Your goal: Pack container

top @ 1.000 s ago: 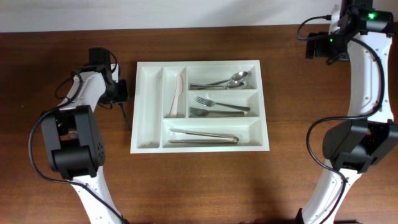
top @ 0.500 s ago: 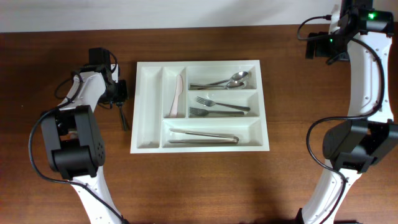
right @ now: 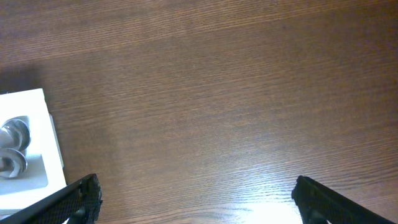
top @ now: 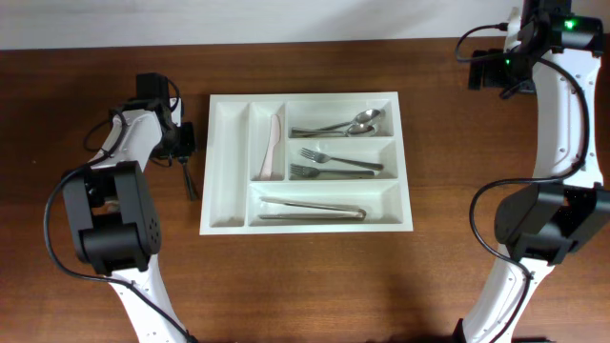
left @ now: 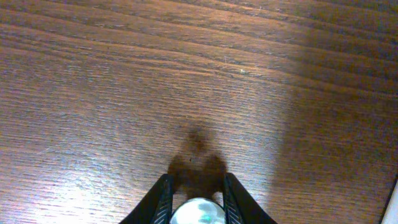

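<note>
Overhead view: pinching a dark utensil [top: 190, 180] in the left gripper [top: 184, 151] just beside the white tray [top: 305, 94], right gripper [right: 194, 202] splayed wide; next, likely lifting into the empty left slot [top: 229, 162].

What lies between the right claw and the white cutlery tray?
Nothing lies there. The overhead view shows only bare wooden table between the right claw and the tray.
</note>
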Robot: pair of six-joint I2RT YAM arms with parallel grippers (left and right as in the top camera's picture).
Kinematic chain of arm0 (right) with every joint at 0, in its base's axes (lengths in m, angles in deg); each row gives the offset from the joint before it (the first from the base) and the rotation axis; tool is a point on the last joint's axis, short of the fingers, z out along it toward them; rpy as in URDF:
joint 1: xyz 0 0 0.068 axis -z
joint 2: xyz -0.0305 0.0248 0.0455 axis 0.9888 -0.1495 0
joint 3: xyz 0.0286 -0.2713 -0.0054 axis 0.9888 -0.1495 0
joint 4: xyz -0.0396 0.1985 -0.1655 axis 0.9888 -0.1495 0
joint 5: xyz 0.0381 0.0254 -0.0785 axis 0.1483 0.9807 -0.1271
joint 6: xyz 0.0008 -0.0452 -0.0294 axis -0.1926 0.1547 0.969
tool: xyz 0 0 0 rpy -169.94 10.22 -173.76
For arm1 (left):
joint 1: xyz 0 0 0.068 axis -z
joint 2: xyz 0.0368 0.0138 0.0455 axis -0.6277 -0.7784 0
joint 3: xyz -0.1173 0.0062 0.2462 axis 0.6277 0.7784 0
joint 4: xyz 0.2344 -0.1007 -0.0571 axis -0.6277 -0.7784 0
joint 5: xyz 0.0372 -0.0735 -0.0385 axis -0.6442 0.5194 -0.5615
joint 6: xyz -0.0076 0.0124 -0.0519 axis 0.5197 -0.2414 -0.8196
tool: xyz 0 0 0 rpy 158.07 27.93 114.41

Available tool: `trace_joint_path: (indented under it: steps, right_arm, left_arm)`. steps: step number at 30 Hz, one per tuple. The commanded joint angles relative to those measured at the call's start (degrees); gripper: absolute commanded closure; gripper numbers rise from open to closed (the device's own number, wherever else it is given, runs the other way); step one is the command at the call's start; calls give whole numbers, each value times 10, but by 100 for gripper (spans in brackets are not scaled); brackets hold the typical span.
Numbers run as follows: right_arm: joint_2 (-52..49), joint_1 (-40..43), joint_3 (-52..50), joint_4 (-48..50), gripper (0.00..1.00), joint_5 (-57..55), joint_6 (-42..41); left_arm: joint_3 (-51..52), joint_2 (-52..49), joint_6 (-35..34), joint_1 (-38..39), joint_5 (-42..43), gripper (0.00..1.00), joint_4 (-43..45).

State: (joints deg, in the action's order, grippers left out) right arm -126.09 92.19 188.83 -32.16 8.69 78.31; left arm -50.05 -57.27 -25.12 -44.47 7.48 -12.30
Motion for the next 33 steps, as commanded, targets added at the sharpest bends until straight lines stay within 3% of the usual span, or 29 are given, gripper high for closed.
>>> trace_joint_path:
  steps: [1, 33]
  right_arm:
    - [-2, -2, -2, 2, 1, -7, -7]
    - [-2, -2, -2, 2, 1, -7, -7]
  left_arm:
    - [-4, -25, 3, -2, 4, 88, -1]
    - [-164, -25, 2, -2, 5, 88, -113]
